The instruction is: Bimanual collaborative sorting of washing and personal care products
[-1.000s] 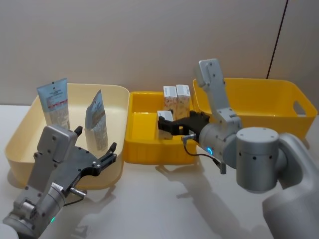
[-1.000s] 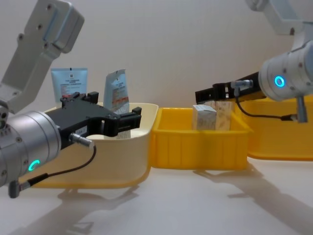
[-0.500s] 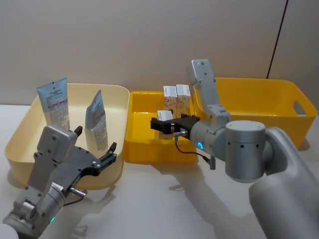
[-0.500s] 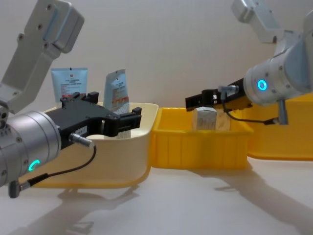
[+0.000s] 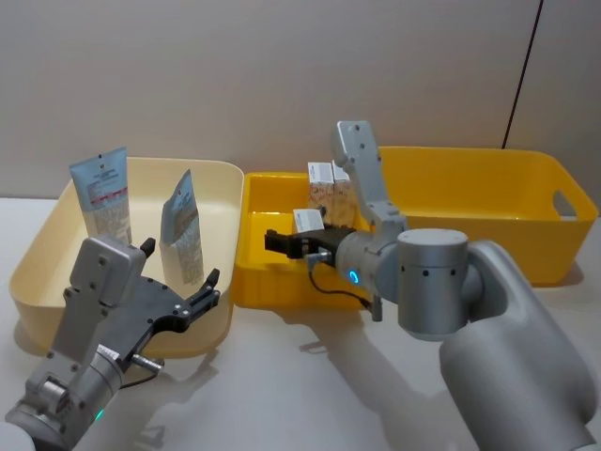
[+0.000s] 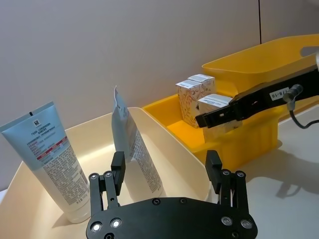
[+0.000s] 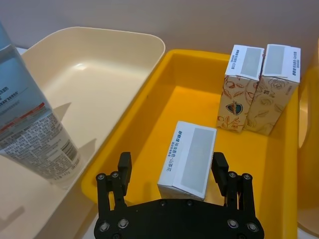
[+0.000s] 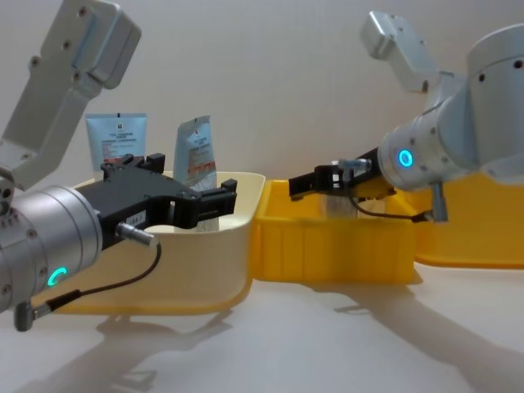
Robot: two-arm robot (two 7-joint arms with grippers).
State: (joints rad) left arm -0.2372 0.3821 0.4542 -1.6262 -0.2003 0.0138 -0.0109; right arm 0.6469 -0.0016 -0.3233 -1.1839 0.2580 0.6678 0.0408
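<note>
Table (image 5: 282, 395), clock read from the head view, 12 being away from us.

- Cream bin (image 5: 47, 244) at 10 o'clock. Small yellow bin (image 5: 282, 287) at 12, touching its right wall. Large yellow bin (image 5: 488, 188) at 2.
- Tube A (image 5: 103, 193), light blue with red marks, stands in the cream bin at its 10 o'clock corner, cap down and leaning back. Tube B (image 5: 183, 230) stands nearer the bin's 3 o'clock wall, its printed face turned at a slant to us. The two tubes are apart.
- Carton A (image 7: 242, 84) and carton B (image 7: 277, 87) stand upright and side by side, touching, at the 12 o'clock end of the small yellow bin.
- Carton C (image 7: 188, 160) stands alone nearer the middle of that bin, apart from the pair.

Right gripper (image 5: 272, 242): we see it reach in from 3 o'clock across the small yellow bin, level with the rim in the chest view (image 8: 296, 187). The pincer is wide. In the right wrist view (image 7: 172, 162) carton C shows between the two fingers (image 7: 124, 164). We cannot tell whether either finger touches it. Nothing is held.

Left gripper (image 5: 180, 263): we see it at 8 o'clock, hanging over the near rim of the cream bin and pointing toward 1 o'clock. The pincer is wide and holds nothing. In the left wrist view (image 6: 166, 167) tube B stands beyond the gap, clear of both fingers (image 6: 118, 167).
</note>
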